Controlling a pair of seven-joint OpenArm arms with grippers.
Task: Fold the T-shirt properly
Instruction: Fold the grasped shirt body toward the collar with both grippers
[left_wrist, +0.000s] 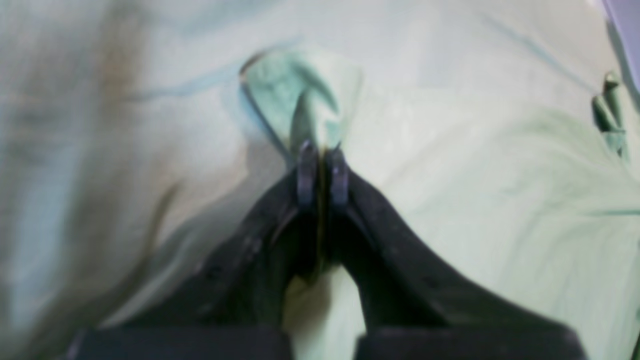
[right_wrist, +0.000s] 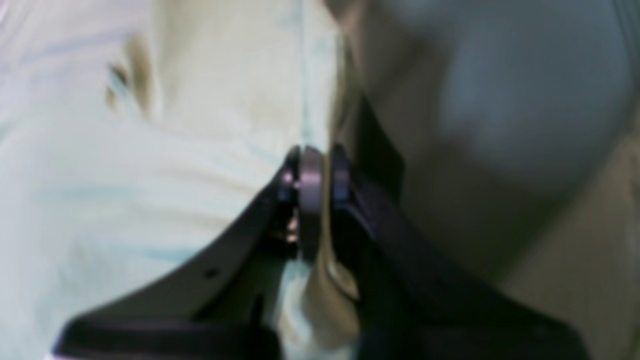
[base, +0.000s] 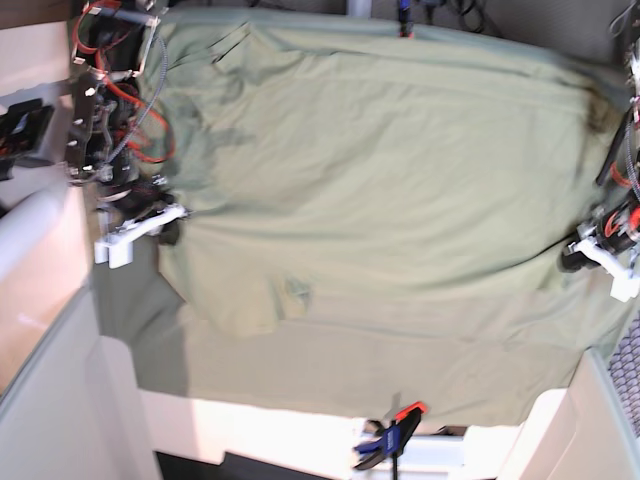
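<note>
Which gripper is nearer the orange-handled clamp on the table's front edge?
The right one. The right gripper and left gripper each pinch opposite edges of the T-shirt, well above the clamp.

Probably robotics lab: tablecloth (base: 470, 350) clamped by clamp (base: 392, 432), exposed arm wiring (base: 125, 75).

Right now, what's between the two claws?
In the base view, only the T-shirt stretches from the right claw to the left claw.

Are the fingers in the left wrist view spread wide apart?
No, the left gripper has its fingers pressed together, pinching a fold of the T-shirt.
</note>
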